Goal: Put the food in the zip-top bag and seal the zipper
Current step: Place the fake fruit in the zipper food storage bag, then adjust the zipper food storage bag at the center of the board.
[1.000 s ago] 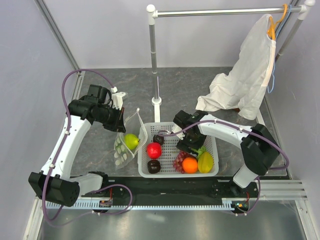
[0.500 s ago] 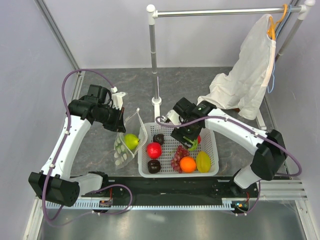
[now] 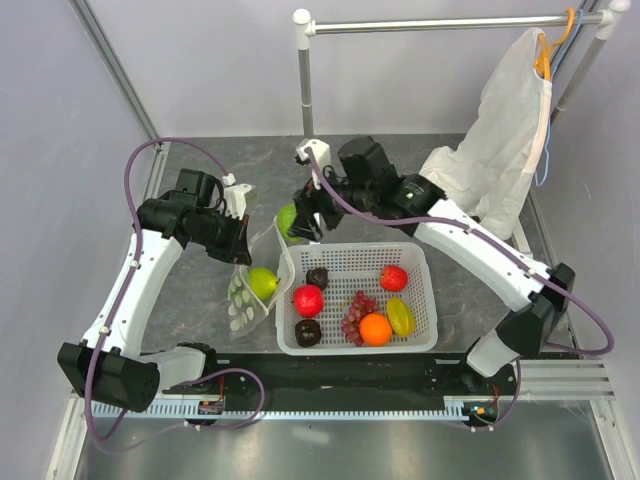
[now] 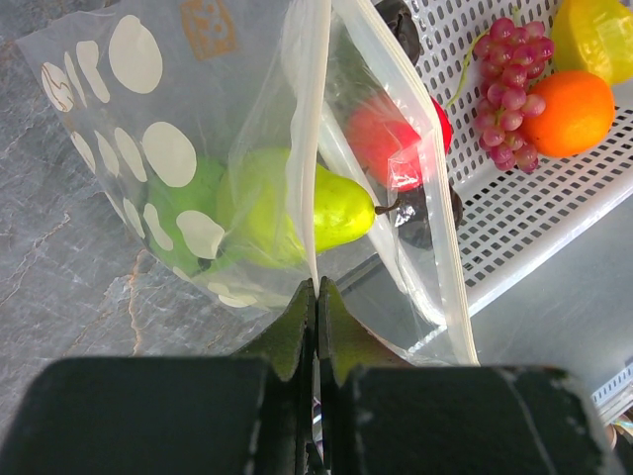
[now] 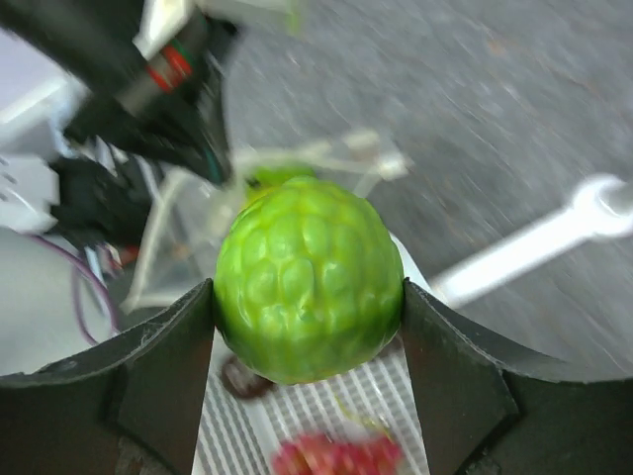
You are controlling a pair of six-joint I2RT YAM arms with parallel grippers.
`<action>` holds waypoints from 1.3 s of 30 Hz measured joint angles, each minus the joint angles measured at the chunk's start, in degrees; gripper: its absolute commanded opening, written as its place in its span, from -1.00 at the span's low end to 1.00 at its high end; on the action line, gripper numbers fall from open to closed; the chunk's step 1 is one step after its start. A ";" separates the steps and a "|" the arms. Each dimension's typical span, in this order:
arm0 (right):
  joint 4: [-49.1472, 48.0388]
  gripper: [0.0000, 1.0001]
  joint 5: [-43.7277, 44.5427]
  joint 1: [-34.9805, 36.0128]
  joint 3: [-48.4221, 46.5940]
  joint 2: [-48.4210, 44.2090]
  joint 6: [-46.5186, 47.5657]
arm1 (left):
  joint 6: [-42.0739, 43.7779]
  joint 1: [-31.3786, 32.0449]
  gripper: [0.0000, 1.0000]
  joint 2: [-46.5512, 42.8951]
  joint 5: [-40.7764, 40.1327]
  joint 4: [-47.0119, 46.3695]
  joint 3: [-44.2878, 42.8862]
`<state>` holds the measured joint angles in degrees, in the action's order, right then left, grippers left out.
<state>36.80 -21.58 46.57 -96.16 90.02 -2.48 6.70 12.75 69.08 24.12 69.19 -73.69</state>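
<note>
My left gripper (image 3: 240, 243) (image 4: 316, 289) is shut on one lip of the zip-top bag (image 3: 252, 292) (image 4: 148, 148) and holds its mouth open beside the basket. The zipper (image 4: 319, 119) runs up from the jaws as a whitish strip. A green pear (image 3: 263, 282) (image 4: 307, 210) lies inside the bag. My right gripper (image 3: 296, 222) (image 5: 309, 297) hangs above the bag's mouth, shut on a round bumpy green fruit (image 3: 288, 220) (image 5: 309, 277). More food sits in the white basket (image 3: 425, 268): a red apple (image 3: 308, 299), dark brown pieces (image 3: 308, 332), grapes (image 3: 357, 315) and an orange (image 3: 376, 329).
A clothes rack's upright pole (image 3: 306, 90) and its thin stand (image 3: 314, 200) rise just behind the right gripper. A white garment (image 3: 490, 160) hangs on a hanger at the back right. The basket stands directly right of the bag.
My right gripper has lifted the bumpy green fruit out of the basket and carried it up and left, to above the bag. The left arm and bag have not moved.
</note>
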 measured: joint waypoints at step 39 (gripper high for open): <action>-11.34 0.52 3.89 1.27 15.78 -3.04 -8.74 | -0.02 -2.84 -0.96 2.32 6.27 0.57 -2.67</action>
<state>25.45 -17.69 47.83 -80.38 86.98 -11.22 6.68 9.91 71.40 30.39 69.76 -76.36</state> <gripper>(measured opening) 0.796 0.027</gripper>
